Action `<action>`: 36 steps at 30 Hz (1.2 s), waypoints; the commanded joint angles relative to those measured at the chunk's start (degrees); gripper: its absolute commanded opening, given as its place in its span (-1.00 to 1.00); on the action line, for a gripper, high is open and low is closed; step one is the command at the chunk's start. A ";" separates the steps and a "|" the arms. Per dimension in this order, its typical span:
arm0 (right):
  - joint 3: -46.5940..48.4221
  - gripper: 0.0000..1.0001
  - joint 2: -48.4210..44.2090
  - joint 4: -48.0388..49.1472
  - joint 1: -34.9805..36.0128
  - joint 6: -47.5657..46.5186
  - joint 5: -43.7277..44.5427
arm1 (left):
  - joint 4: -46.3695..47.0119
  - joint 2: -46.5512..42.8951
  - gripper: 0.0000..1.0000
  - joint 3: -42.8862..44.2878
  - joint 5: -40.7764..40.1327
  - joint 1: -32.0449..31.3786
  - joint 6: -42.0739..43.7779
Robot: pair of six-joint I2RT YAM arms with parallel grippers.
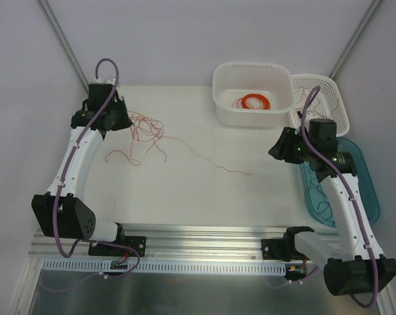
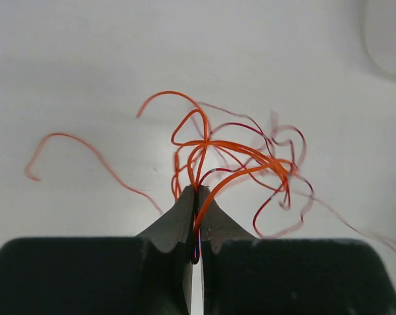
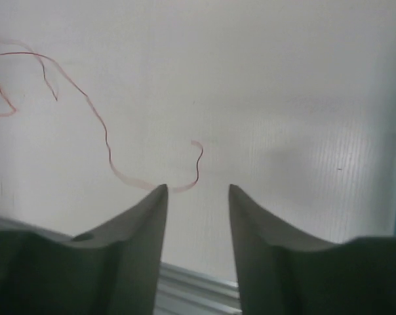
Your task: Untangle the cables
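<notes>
The left arm [image 1: 73, 157] stretches forward from its base, elbow low and wrist far out, turned inward to the right. The left gripper [image 2: 197, 190] is pinched tight on cables [image 2: 240, 157], its jaws meeting. The right arm [image 1: 345, 197] rises forward, with its wrist bent to point left. The right gripper [image 3: 198, 190] hangs with its jaws parted.

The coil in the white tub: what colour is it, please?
Orange coil; best in the top external view.
</notes>
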 commanded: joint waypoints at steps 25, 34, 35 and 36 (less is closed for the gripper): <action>-0.82 0.22 20.41 32.44 37.20 9.63 -1.50 | 3.69 0.04 -1.00 -7.23 11.65 -28.16 -9.36; -1.17 0.11 25.60 32.80 42.39 10.43 2.90 | 3.52 -1.72 -1.00 -8.64 10.33 -28.25 -9.89; -1.43 0.11 25.86 32.89 42.66 10.08 3.25 | 3.52 -1.89 -1.00 -8.81 9.98 -28.25 -9.89; -1.70 0.09 26.39 32.80 43.10 9.91 3.87 | 3.52 -2.16 -1.00 -8.90 10.06 -28.16 -9.80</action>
